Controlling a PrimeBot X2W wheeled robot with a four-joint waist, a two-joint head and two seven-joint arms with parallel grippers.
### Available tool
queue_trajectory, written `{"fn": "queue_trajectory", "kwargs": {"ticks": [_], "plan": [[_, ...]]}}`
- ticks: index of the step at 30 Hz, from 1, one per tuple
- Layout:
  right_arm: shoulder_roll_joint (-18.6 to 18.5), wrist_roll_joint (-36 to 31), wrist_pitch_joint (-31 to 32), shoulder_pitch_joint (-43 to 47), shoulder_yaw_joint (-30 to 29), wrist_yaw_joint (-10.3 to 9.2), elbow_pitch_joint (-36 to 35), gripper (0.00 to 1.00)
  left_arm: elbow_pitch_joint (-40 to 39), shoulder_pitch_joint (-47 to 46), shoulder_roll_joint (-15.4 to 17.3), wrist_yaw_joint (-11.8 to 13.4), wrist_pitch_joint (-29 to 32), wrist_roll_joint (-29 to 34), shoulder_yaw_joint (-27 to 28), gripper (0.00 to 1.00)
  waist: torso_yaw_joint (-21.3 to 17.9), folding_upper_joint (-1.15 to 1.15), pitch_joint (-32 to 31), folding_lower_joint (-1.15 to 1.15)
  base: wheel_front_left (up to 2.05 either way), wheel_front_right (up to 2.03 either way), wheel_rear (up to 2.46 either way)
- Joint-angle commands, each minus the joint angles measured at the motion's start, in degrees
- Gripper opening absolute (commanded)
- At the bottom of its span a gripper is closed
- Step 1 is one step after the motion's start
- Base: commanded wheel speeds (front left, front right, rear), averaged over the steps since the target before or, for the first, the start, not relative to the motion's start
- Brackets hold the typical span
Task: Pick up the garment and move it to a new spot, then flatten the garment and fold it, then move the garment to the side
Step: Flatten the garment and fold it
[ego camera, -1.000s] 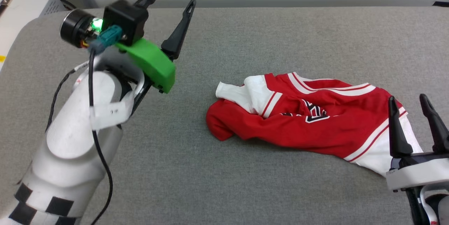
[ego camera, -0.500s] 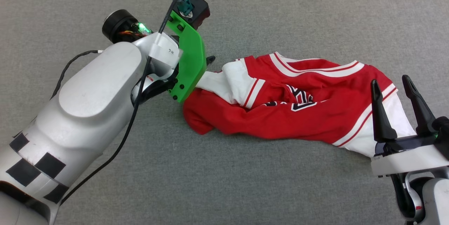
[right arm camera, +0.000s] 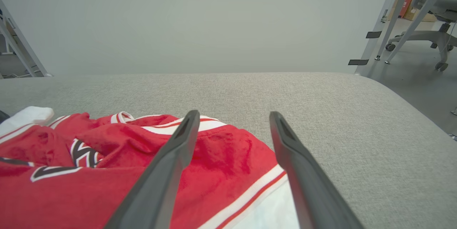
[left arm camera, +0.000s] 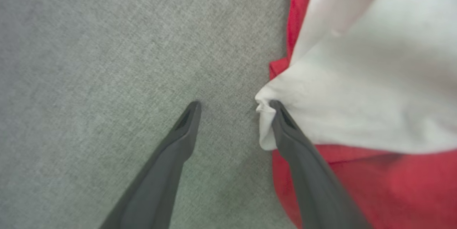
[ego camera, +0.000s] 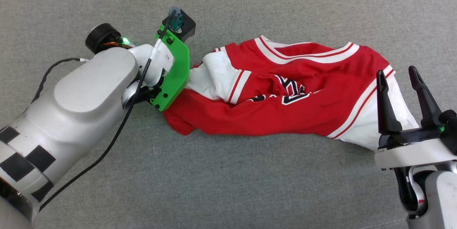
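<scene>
Garment (ego camera: 303,114) lies between tools | left tool (left arm camera: 234,103) agape, touching sleeve (left arm camera: 357,96) | right tool (right arm camera: 234,112) agape, empty

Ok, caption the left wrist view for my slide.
Open left gripper poised at the white sleeve of the garment.

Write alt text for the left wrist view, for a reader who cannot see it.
The left tool, jaws open, hangs close over a grey fabric surface. One fingertip sits at the bunched edge of the white sleeve of the red garment, the other over bare fabric. A bit of the sleeve lies between the fingers.
</scene>
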Motion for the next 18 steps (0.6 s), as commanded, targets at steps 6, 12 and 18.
{"fn": "queue_trajectory", "kwargs": {"ticks": [6,12,18], "plan": [[-0.13,0.04,-0.92,-1.7,-0.12,0.01,1.07,1.0,-1.7,3.07,0.74,-0.16,3.46,-2.39,-2.67,0.0,-0.39,0.0,0.33,0.0,0.0,0.0,0.0],[-0.22,-0.12,-1.25,-1.43,-0.72,0.01,1.89,1.0,-2.92,1.45,0.59,-0.16,-2.16,-1.48,-2.78,0.0,0.72,0.0,-1.68,0.0,0.0,0.0,0.0],[-0.31,-0.06,-1.48,0.3,-2.54,0.01,2.55,1.0,-3.61,-3.12,0.72,-0.16,-17.97,1.89,-2.78,0.0,3.85,0.0,-5.17,0.0,0.0,0.0,0.0]]}}
